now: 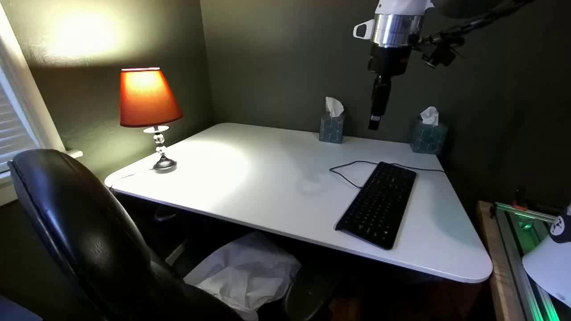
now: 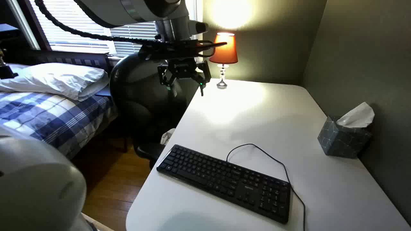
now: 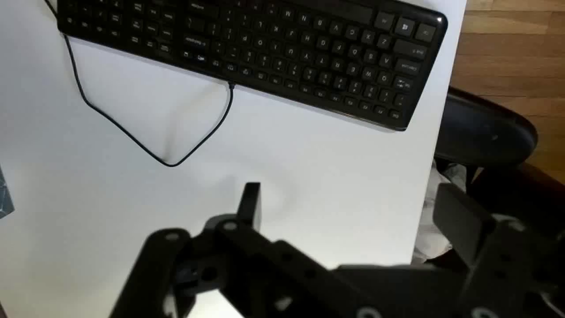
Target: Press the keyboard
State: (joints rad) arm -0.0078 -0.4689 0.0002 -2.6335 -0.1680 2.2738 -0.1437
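Left to right in an exterior view: white jointed robot arm enters upper left, the only one, so no choice of arm. It carries a black, metal-looking two-fingered hand at upper centre, fingers spread, nothing held. Then the flat black rectangular keyboard, lower centre on the white round-cornered tabletop, long axis slanting down toward lower right. From here it's below and right of the hand, well apart.

Wrist view, same order: thin black cable loops left of centre, keyboard spans the top with its long axis nearly crosswise, right end dipping, fingers in the lower half. Keyboard isn't between them; it's toward frame top.

My read: press not started. Needs a shift toward frame top, then down; straight drop probably hits tabletop. I'd bring fingers together first, so the push lands on one spot, not two.
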